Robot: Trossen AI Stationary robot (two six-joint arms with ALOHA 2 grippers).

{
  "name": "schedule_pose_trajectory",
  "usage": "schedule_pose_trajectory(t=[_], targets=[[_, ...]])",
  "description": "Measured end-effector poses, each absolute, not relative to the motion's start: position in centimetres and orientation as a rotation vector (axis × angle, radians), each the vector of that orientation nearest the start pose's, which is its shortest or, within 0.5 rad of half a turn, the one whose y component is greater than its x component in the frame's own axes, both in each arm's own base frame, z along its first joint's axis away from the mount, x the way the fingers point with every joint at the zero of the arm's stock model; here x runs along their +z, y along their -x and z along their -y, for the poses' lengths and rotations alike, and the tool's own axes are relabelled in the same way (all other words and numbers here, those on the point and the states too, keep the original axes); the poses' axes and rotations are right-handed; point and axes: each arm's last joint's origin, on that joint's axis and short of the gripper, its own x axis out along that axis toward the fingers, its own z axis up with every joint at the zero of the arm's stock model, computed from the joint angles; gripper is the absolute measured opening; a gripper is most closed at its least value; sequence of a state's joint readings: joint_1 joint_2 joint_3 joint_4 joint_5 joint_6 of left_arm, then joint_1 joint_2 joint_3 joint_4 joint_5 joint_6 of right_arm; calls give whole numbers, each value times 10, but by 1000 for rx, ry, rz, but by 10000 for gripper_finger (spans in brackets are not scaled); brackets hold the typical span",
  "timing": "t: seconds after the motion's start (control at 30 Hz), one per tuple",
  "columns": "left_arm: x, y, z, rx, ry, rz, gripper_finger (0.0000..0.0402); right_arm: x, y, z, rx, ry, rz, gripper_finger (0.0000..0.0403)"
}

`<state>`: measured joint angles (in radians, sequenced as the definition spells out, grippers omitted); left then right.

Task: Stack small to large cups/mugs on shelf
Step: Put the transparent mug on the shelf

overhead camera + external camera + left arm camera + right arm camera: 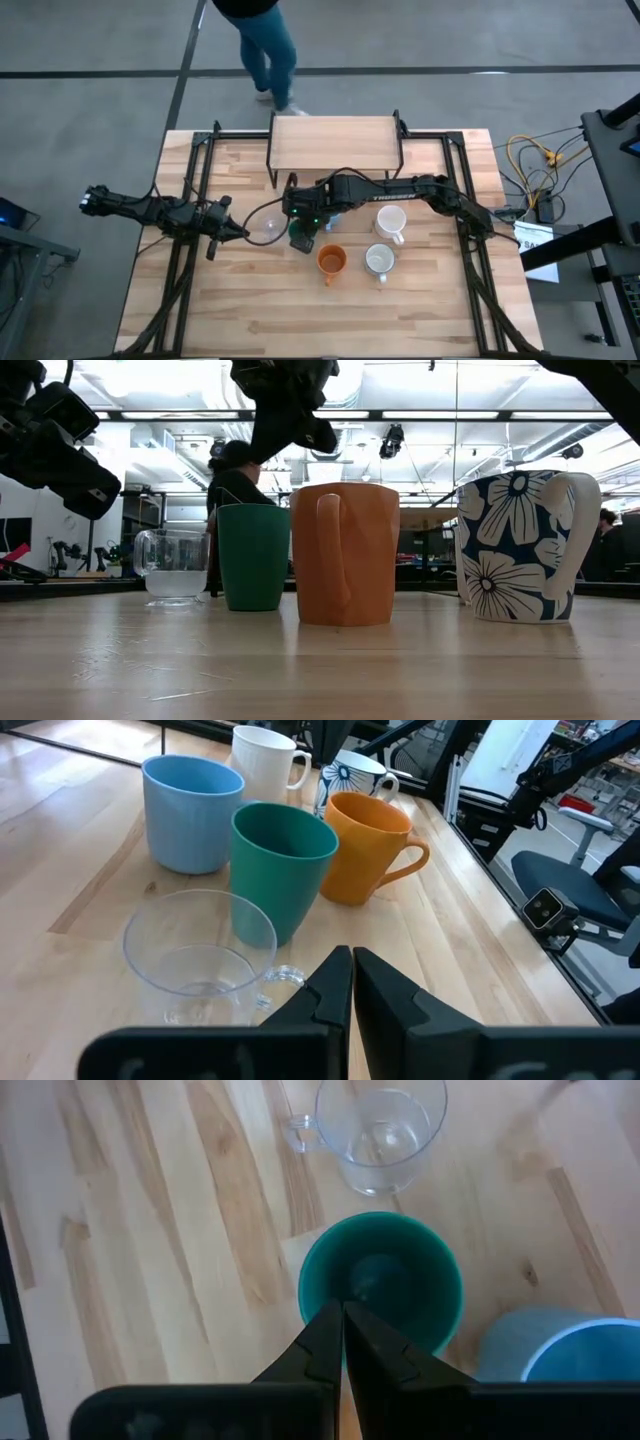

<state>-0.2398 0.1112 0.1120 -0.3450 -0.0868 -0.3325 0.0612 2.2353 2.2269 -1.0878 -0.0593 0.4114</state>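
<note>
Several cups stand upright on their bases on the table in front of the shelf (pixel 335 140): a clear glass (pixel 200 955), a dark green cup (pixel 380 1280), a light blue cup (pixel 192 812), an orange mug (pixel 345 555), a white mug (pixel 390 222) and a blue-flowered white mug (pixel 520 545). My right gripper (pixel 343 1315) is shut and points steeply down above the green cup's mouth; the low view shows it well clear of the rim. My left gripper (pixel 352 960) is shut, raised at the table's left, beside the clear glass's handle and apart from it.
The shelf's plank is bare and stands at the table's far edge between black frame rails (pixel 200 170). A person (pixel 265 40) stands beyond the far edge. Bare wood lies toward the table's near edge (pixel 330 320).
</note>
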Motion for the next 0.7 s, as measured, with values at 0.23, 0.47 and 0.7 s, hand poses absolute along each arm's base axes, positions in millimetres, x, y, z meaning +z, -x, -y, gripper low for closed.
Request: schedule_pose_trajectory(t=[0.23,0.47,0.7], targets=[[160,-91,20,-94,272,-362,0,283,-471,-31,-113,-359,-1103,10],[160,-91,20,-93,273,-362,0,289,-472,-32,-99,-354,-1085,45],[160,-92,20,-92,271,-369,0,292,-472,-32,-77,-367,-1078,78]])
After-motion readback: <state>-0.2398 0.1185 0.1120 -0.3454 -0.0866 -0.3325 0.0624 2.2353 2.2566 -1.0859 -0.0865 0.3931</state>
